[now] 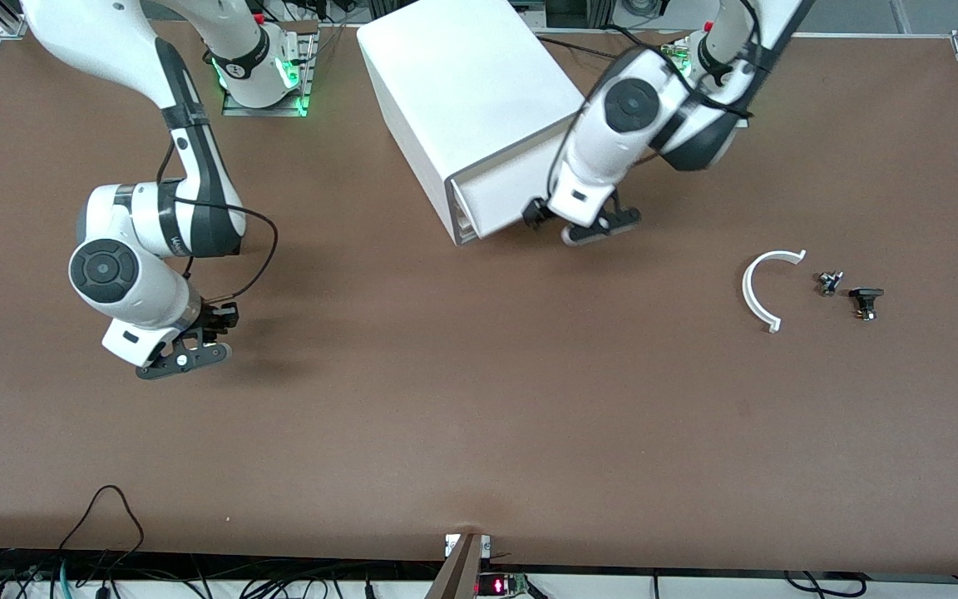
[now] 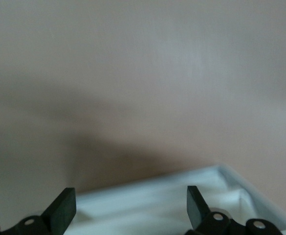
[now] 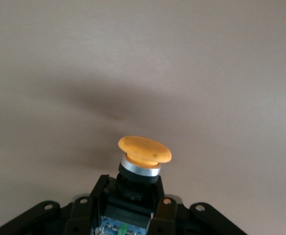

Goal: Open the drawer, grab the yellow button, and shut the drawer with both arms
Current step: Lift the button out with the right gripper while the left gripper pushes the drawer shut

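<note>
The white cabinet (image 1: pixel 471 91) stands at the robots' end of the table, its front turned toward the left arm's end. My left gripper (image 1: pixel 583 226) is at the cabinet's front, by the drawer (image 1: pixel 500 195). In the left wrist view its fingers (image 2: pixel 63 209) are open, with the drawer's white tray rim (image 2: pixel 221 171) between them; how far the drawer is out I cannot tell. My right gripper (image 1: pixel 186 353) hovers over bare table toward the right arm's end. It is shut on the button (image 3: pixel 144 151), whose orange cap sticks out past the fingers (image 3: pixel 96 196).
A white curved plastic piece (image 1: pixel 763 287) lies toward the left arm's end, with two small dark components (image 1: pixel 828 283) (image 1: pixel 866 301) beside it. Cables hang along the table's edge nearest the front camera (image 1: pixel 105 516).
</note>
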Controlling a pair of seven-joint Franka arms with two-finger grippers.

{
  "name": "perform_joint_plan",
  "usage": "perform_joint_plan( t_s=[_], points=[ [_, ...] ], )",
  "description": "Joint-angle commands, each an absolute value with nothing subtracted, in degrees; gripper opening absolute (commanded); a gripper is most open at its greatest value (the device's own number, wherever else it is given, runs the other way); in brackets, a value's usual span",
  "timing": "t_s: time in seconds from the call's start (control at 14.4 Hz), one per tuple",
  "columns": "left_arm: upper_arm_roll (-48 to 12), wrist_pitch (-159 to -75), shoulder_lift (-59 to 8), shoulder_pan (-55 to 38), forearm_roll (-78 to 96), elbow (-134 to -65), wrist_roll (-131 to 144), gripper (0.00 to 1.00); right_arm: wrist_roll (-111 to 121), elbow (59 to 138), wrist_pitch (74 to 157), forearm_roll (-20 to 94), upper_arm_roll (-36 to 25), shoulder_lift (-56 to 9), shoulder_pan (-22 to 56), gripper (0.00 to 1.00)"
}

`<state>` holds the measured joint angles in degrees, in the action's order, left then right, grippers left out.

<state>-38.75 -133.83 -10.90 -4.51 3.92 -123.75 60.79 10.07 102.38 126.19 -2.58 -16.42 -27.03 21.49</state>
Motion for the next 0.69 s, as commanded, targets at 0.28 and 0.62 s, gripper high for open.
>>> perform_joint_plan(
  t_s=[0.28,0.62],
  points=[
    [-46.06,-134.03,-7.38,-2.82,9.32,-127.53,66.98,1.00,19.76,123.02,151.30,-3.43,-14.85,-23.20,15.92,0.23],
    [-32.74,-133.77,-5.72,4.04,8.53,-123.41,47.72,1.00,21.98,125.86,156.19,-2.82,-14.77,-23.03,13.01,0.93]
  ],
)
